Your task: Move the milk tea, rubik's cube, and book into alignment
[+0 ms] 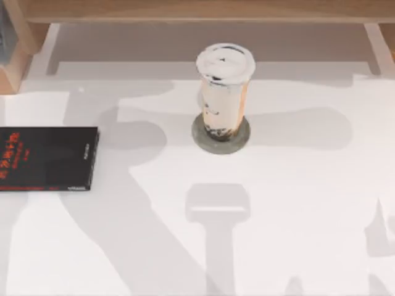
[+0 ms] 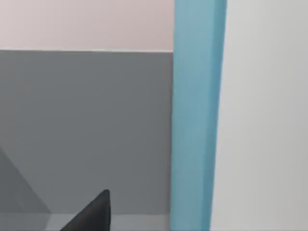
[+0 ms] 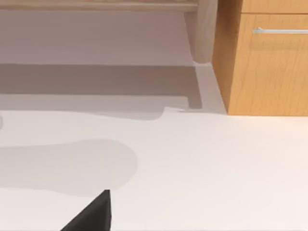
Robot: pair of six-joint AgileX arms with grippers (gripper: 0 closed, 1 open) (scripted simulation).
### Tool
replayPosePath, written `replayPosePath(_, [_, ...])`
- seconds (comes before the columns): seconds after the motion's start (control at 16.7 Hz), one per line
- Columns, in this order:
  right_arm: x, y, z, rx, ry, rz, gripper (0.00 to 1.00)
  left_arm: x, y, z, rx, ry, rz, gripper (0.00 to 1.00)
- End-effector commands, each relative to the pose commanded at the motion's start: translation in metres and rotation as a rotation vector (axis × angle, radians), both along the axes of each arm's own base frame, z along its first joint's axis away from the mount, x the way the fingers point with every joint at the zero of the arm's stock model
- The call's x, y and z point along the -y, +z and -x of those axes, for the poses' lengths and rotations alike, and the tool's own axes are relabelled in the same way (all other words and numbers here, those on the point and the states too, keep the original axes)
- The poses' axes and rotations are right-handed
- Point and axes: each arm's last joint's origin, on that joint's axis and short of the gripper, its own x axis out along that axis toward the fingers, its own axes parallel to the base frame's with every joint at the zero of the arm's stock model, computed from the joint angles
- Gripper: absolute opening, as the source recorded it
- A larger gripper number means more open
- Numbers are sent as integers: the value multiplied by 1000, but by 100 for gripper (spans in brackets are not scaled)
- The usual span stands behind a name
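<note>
A dark fingertip (image 2: 94,214) of the left gripper is seen low in the left wrist view, set against a grey wall and an upright light-blue post (image 2: 197,115); whether that pincer is spread or pressed together cannot be told. A matching dark fingertip (image 3: 94,214) of the right gripper is caught in the right wrist view, above the white table (image 3: 202,163) and well apart from a wooden cabinet (image 3: 264,62) with a slim metal handle (image 3: 281,31); its state cannot be told either. Out on the table, as seen from above, the milk tea (image 1: 223,92) is found upright near the middle of the far edge, its white lid on top and dark pearls at its base. It is carried by a flat grey round coaster (image 1: 200,137), whose rim is seen around the cup's foot. The book (image 1: 46,158), black with red lettering, is laid flat at the left edge, well apart from the cup. A wooden frame (image 1: 197,9) is seen along the far edge.
</note>
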Motion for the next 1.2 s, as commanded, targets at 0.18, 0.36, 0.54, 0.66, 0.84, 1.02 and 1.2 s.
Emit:
replayPosePath(0.18, [0,0,0,0,0,0,100,0,0,0,0,0,0,100])
replayPosePath(0.36, [0,0,0,0,0,0,100,0,0,0,0,0,0,85])
replayPosePath(0.54, [0,0,0,0,0,0,100,0,0,0,0,0,0,62])
replayPosePath(0.66, [0,0,0,0,0,0,100,0,0,0,0,0,0,47])
replayPosePath(0.84, [0,0,0,0,0,0,100,0,0,0,0,0,0,25])
replayPosePath(1.02, [0,0,0,0,0,0,100,0,0,0,0,0,0,2])
replayPosePath(1.2, [0,0,0,0,0,0,100,0,0,0,0,0,0,0])
